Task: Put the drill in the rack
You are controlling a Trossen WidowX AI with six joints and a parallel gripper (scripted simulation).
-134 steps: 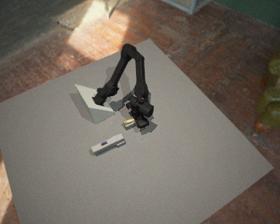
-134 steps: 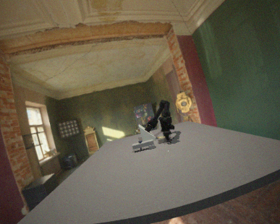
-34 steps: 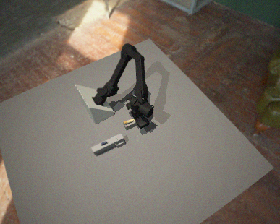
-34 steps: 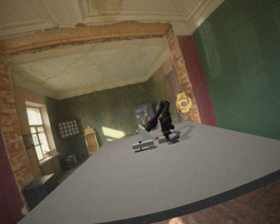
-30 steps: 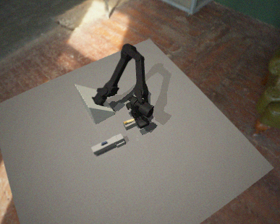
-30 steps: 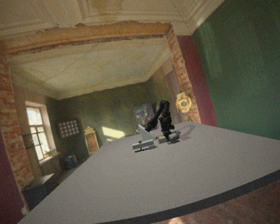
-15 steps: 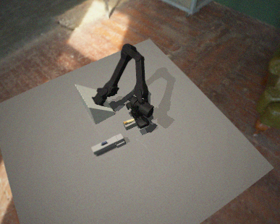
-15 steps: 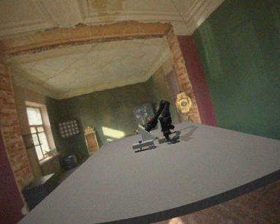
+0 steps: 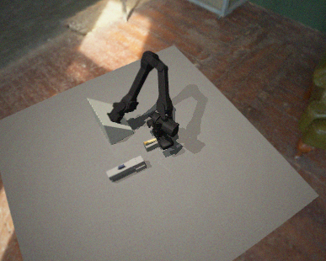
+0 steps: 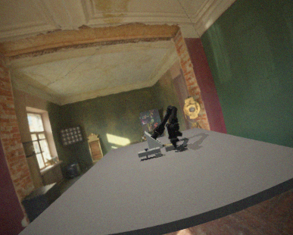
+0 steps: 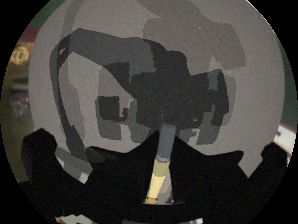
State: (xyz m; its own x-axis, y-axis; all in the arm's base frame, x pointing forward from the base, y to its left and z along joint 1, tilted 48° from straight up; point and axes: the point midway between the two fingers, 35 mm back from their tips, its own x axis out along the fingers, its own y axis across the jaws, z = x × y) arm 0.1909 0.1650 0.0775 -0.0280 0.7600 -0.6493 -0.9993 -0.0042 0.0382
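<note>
Gripper point(image 9: 166, 143) point(image 10: 174, 145) point(image 11: 162, 133) nearly closed, low over the table point(image 9: 208, 206) point(image 10: 202, 174), with the drill point(image 9: 150, 141) point(image 11: 166, 143) pinched between its fingers. The wrist view shows the drill as a slim rod, grey at the fingertips and yellow further along. From above, its yellow part appears over a small pale block point(image 9: 151, 147) point(image 10: 169, 148), probably the rack, right beside the gripper.

Further out lies a longer pale housing point(image 9: 135, 164) point(image 10: 153, 152) with a dark blue key point(image 9: 121, 167) point(image 10: 146, 149) on top. The drill looks free of it, so the pressing and pulling are probably done. Whether the key is down, I cannot tell. What seems left is to settle the drill in the rack and let go; whether it is already seated is hidden by the gripper.

Room for moving is tightest between the small block and the housing, which stand near each other but apart. A sloped pale wedge point(image 9: 119, 135) point(image 10: 153, 142) stands on the other side, beneath the far end of the arm. The table's edges are well apart from the gripper, and lifting straight up after release looks the safest way out.
</note>
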